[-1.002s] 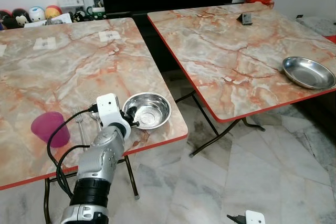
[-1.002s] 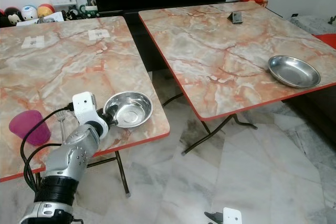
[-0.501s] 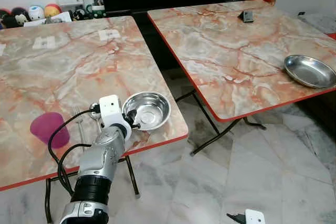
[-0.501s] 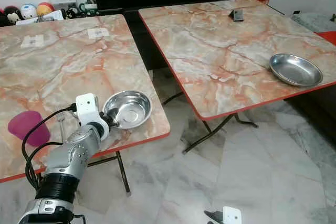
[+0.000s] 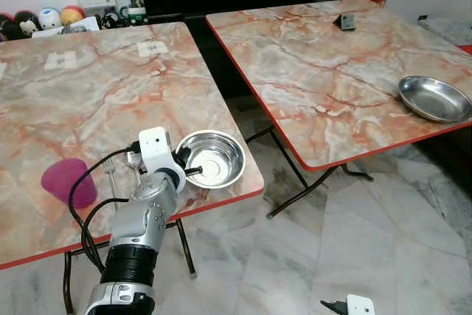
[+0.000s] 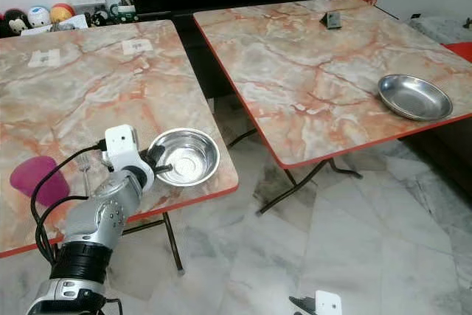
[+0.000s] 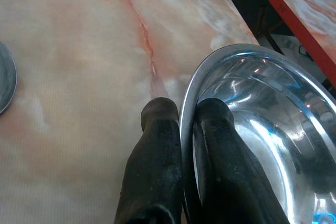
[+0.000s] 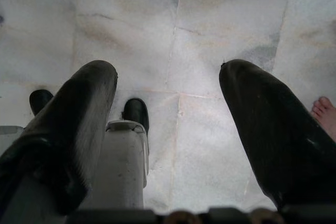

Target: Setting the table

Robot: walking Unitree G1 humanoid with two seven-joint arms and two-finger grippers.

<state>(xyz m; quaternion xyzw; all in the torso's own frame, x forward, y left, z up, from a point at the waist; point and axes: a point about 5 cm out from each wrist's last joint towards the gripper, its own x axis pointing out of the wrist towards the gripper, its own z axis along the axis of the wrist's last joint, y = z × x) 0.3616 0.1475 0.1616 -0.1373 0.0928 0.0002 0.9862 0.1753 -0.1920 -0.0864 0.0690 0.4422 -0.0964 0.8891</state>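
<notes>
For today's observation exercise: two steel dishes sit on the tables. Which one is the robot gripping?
The deeper steel bowl on the left table; the left gripper pinches its rim. The shallow steel plate lies untouched on the right table.

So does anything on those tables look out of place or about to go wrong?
Nothing spilled or broken. The steel bowl sits close to the left table's near corner, with the left end effector pinching its rim. The pink cup stands upright nearby.
</notes>
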